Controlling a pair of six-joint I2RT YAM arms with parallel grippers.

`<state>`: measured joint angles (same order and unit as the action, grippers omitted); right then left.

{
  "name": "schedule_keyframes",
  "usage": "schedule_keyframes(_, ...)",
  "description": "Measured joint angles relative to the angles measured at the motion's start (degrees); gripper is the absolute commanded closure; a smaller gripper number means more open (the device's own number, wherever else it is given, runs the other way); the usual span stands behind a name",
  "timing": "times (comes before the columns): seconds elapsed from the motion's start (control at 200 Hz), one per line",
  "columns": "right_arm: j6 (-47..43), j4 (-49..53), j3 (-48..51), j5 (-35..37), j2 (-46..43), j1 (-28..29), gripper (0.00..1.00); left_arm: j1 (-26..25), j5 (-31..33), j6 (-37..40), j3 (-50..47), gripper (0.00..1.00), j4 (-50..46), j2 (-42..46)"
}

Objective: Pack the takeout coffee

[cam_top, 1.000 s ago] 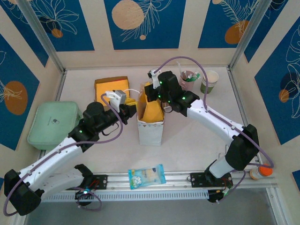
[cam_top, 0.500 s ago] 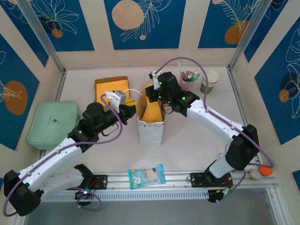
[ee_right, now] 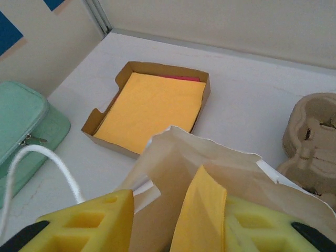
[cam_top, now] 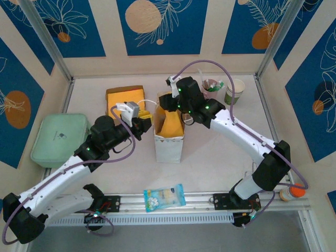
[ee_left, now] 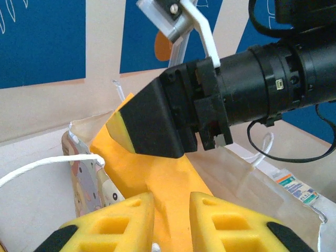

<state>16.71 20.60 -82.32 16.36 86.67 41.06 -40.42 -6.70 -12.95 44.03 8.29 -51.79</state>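
Your right gripper (ee_right: 170, 223) hangs open around the orange napkin (ee_right: 202, 210) in the paper bag (cam_top: 169, 147). Left gripper (ee_left: 172, 220) is at the rim, can't tell if it's pinching.

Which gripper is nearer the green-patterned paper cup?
Right. The right gripper is over the bag's mouth, left of the cup; the left gripper is beyond the bag, farther off.
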Motion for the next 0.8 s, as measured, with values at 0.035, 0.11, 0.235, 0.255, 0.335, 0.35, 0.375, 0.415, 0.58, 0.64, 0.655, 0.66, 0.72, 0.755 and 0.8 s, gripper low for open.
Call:
schedule_keyframes(0.035,-0.17,0.07,-0.33,0.00,-0.02,0.15,0.55,0.00,0.02,0.00,0.00,0.75,-0.07,0.07)
schedule_keyframes(0.11,-0.26,0.48,-1.03,0.00,-0.02,0.39,0.54,0.00,0.17,0.00,-0.07,0.75,-0.31,0.24)
schedule_keyframes(0.235,-0.26,1.84,-2.03,0.02,-0.61,0.81,0.51,0.00,0.63,0.00,-0.17,0.75,-0.68,0.70)
schedule_keyframes(0.255,-0.26,2.05,-2.21,0.04,-0.70,0.87,0.50,0.00,0.76,0.00,-0.20,0.75,-0.70,0.76)
schedule_keyframes(0.335,-0.24,3.26,-3.23,0.39,-1.55,1.27,0.49,-0.02,1.18,0.00,-0.35,0.75,-0.74,1.14)
schedule_keyframes(0.35,-0.24,3.41,-3.41,0.46,-1.75,1.36,0.48,-0.04,1.27,0.00,-0.39,0.75,-0.74,1.22)
schedule_keyframes(0.375,-0.22,3.78,-3.76,0.61,-2.12,1.51,0.47,-0.04,1.33,0.00,-0.44,0.75,-0.81,1.36)
schedule_keyframes(0.415,-0.26,4.42,-4.24,0.94,-2.75,1.75,0.45,-0.09,1.53,0.00,-0.48,0.74,-0.94,1.53)
schedule_keyframes(0.58,-0.24,6.56,-6.60,1.84,-5.07,2.12,0.44,-0.11,2.73,0.26,-0.48,0.68,-1.75,1.84)
schedule_keyframes(0.64,-0.24,7.39,-7.32,2.36,-5.60,2.12,0.44,-0.13,3.32,0.37,-0.48,0.66,-2.16,1.84)
schedule_keyframes(0.655,-0.24,7.58,-7.43,2.54,-5.73,2.12,0.43,-0.13,3.48,0.44,-0.48,0.65,-2.25,1.84)
schedule_keyframes(0.66,-0.24,7.58,-7.48,2.58,-5.77,2.12,0.43,-0.13,3.50,0.44,-0.48,0.65,-2.27,1.84)
schedule_keyframes(0.72,-0.22,8.66,-7.69,3.43,-6.23,2.12,0.43,-0.15,4.33,0.81,-0.48,0.61,-2.69,1.84)
schedule_keyframes(0.755,-0.22,9.46,-7.69,4.07,-6.43,2.12,0.42,-0.17,4.81,0.85,-0.48,0.59,-2.99,1.84)
schedule_keyframes(0.8,-0.17,10.45,-7.69,4.81,-6.58,2.10,0.42,-0.17,5.55,0.87,-0.48,0.57,-3.39,1.81)
